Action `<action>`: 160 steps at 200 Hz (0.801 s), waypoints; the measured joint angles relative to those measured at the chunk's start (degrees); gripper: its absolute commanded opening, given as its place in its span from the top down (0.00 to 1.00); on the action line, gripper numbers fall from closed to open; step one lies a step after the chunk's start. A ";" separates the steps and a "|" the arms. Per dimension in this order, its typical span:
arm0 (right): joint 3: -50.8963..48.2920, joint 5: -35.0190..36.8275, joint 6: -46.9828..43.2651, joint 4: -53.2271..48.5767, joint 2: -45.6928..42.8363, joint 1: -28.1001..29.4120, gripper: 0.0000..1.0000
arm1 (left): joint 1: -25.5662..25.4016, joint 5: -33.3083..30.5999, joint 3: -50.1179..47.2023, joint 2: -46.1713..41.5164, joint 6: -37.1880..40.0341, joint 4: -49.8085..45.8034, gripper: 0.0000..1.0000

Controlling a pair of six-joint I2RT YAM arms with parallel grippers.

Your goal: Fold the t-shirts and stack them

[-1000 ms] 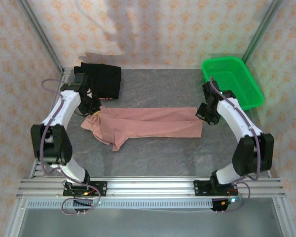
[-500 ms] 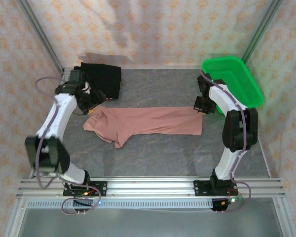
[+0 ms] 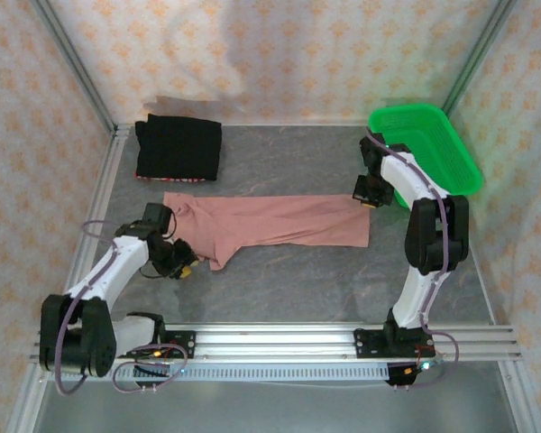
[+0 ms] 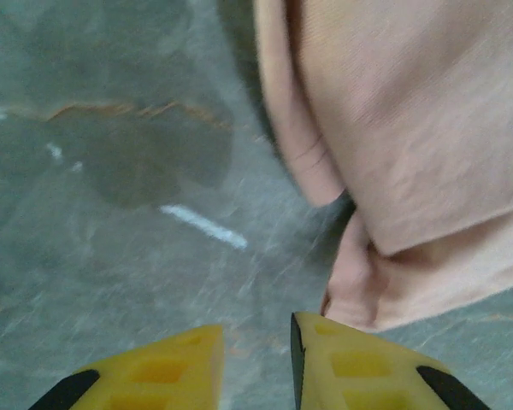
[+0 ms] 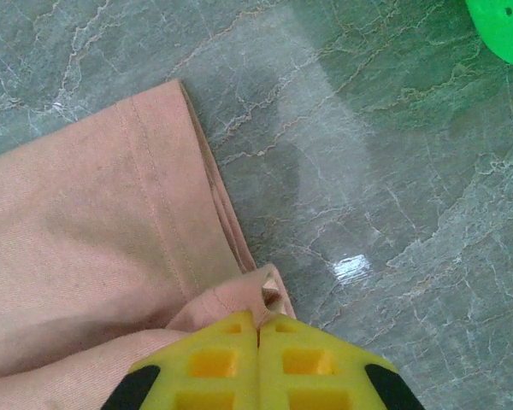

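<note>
Pink t-shirt point(image 3: 270, 221) lies lengthwise left-to-right, hem corner pinched by right gripper point(image 5: 258, 320); left gripper point(image 4: 255, 337) gapes empty.

Plain dusty-pink shirt point(image 3: 279, 221) is seen between both grippers. A black shirt point(image 3: 178, 149), thin red edge, is noted beyond the left gripper point(image 3: 182, 267). Bright green mesh basket point(image 3: 428, 149) beside the right gripper point(image 3: 364, 200). Yellow fingers point(image 5: 316, 363), black-patched. Grey-green veined table point(image 3: 298, 280). Cream walls point(image 3: 288, 54), orange motifs repeated.

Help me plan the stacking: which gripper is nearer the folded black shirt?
Left. The left gripper sits on the near side of the pink shirt, straight in front of the black shirt. The right gripper is farther, shut on the pink shirt's right end.
</note>
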 measured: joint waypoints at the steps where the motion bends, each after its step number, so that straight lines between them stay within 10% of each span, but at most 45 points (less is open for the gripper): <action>1: 0.00 0.00 0.00 0.00 0.00 0.00 1.00 | 0.00 0.00 0.00 0.00 0.00 0.00 0.70; 160: 0.09 0.00 -0.22 0.00 0.13 -0.02 1.00 | -2.78 -2.32 0.17 9.03 -2.62 10.97 0.72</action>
